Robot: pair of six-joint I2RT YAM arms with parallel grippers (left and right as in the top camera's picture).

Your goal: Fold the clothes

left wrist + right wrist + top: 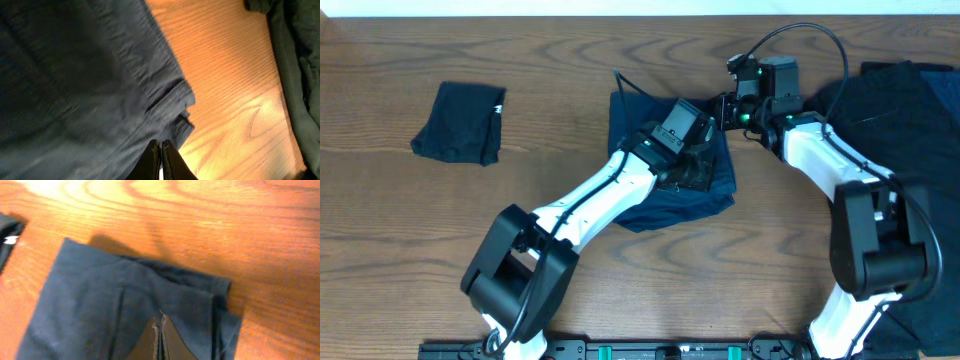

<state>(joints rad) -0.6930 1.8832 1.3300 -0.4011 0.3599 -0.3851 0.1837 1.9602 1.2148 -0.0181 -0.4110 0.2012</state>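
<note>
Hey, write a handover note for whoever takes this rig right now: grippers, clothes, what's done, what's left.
Left gripper: shut, at the navy garment edge; grip on cloth unclear.
Right gripper: shut, over the same garment; grip unclear.
Done: black tagged garment lies folded at far left.
To do: finish the navy one, then the unfolded black pile at right.

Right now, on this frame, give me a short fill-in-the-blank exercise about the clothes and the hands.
1. The middle garment, under both hands, is ___ in colour.
2. In the overhead view, the folded black garment with the white tag lies toward the ___ end of the table.
3. The left hand and the right hand both have their fingers ___.
Missing words: navy blue; left; shut.
</note>
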